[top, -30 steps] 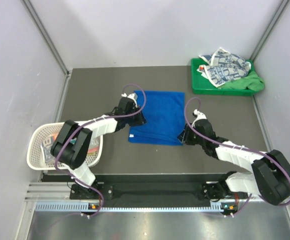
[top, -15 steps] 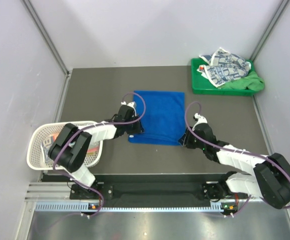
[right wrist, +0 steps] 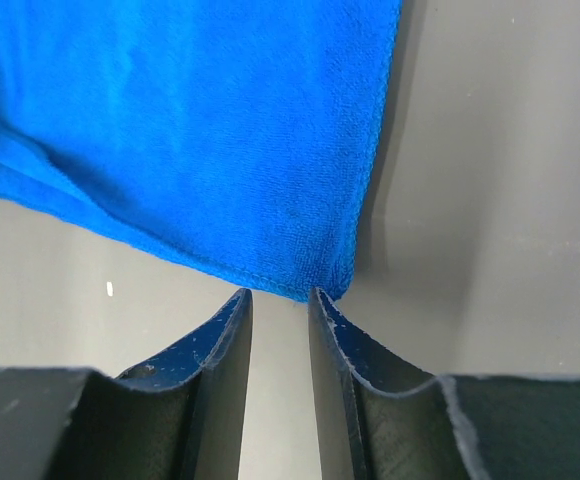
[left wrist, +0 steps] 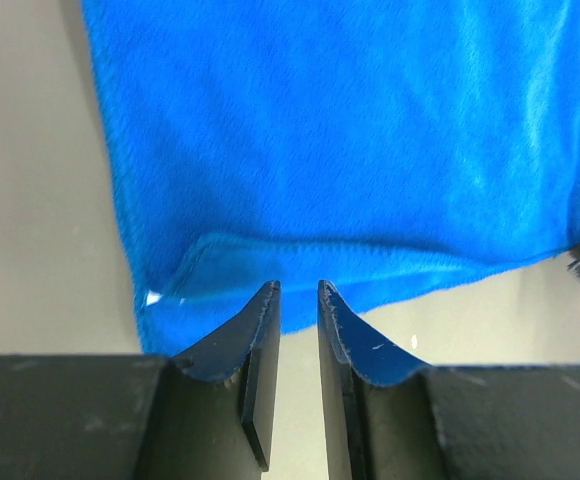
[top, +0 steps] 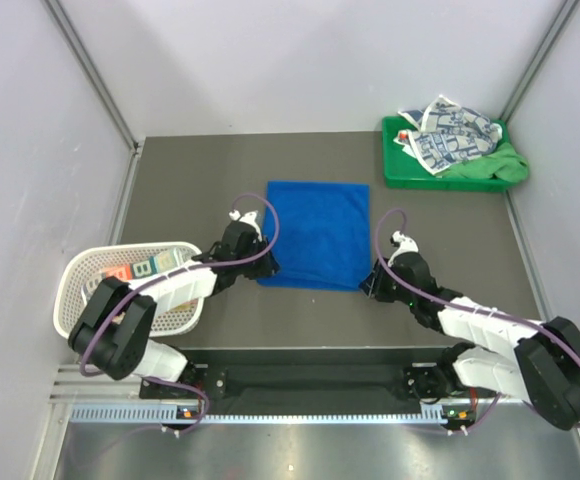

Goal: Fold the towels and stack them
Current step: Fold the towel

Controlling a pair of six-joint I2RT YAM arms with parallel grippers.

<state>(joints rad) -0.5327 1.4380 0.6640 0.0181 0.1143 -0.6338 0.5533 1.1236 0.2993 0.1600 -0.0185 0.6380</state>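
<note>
A royal blue towel (top: 320, 230) lies flat in the middle of the table. My left gripper (top: 266, 266) sits low at its near left corner and my right gripper (top: 369, 287) at its near right corner. In the left wrist view the towel (left wrist: 350, 130) shows a folded lip along its near edge, and the left gripper (left wrist: 298, 290) stands narrowly open at that edge with towel and table showing in the gap. In the right wrist view the right gripper (right wrist: 280, 295) is also narrowly open and empty, just short of the towel (right wrist: 190, 120) corner.
A green tray (top: 410, 180) at the back right holds a crumpled white navy-printed towel (top: 448, 132) over a green one (top: 505, 165). A white mesh basket (top: 70, 300) at the near left holds a lettered towel (top: 145, 268). Grey walls close in on both sides.
My left gripper has slid from the towel's left edge back to its near left corner. The right gripper has drawn back slightly toward the near edge. The towel has stayed put.
</note>
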